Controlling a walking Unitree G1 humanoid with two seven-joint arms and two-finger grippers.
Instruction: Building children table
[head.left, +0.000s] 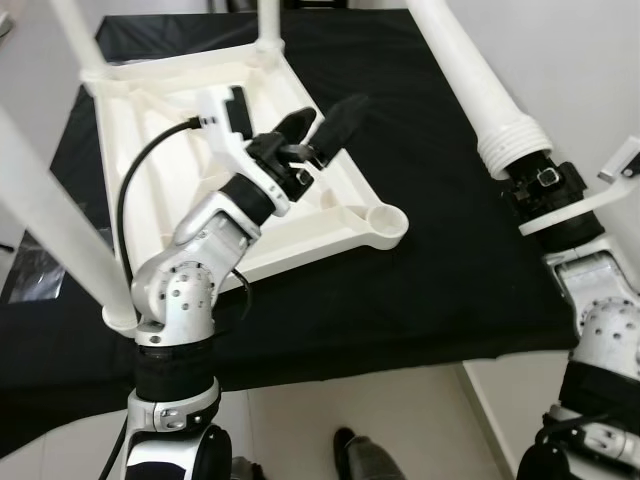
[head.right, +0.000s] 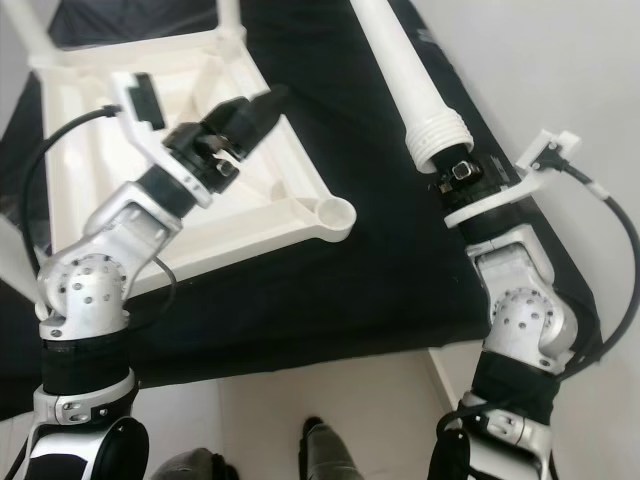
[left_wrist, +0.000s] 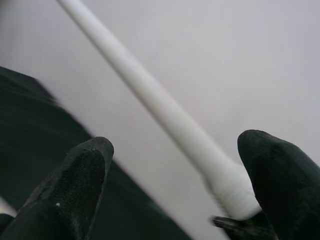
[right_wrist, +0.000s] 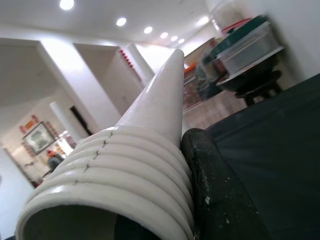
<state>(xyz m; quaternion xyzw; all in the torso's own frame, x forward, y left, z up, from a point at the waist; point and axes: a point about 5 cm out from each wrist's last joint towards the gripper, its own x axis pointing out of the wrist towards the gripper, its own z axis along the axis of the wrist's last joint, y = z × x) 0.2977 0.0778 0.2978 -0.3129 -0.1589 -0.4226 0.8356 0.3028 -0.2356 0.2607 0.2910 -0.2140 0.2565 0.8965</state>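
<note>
1. No brand, label or readable writing on any part.
2. White plastic children table top (head.left: 250, 160) upside down on the black-covered desk (head.left: 420, 260), ribs facing up, toward the desk's left side.
3. Legs already standing up from other corners: one at the near left (head.left: 60, 230), two at the far side.
4. Near right corner socket (head.left: 385, 222) round and open, with no leg in it, well in from the desk's front edge.
5. Bare black cloth between that socket and the desk's right edge, wide room there.
6. Left gripper (head.left: 320, 130) raised over the table top's right edge, fingers apart, holding nothing.
7. Right gripper (head.right: 455, 175) at the desk's right edge, fingers clamped on the threaded end of a loose white table leg (head.right: 400, 70) that slants up and away.
8. Left wrist view: two black fingertips (left_wrist: 75, 185) spread wide, the loose leg seen between them against a pale wall.
9. Right wrist view: thread rings (right_wrist: 125, 170) close up, hollow end open, one black finger (right_wrist: 215, 195) pressed against them; ceiling lights and a blurred room beyond.
10. Floor below the desk's front edge: dark shoe (head.left: 345, 445).
</note>
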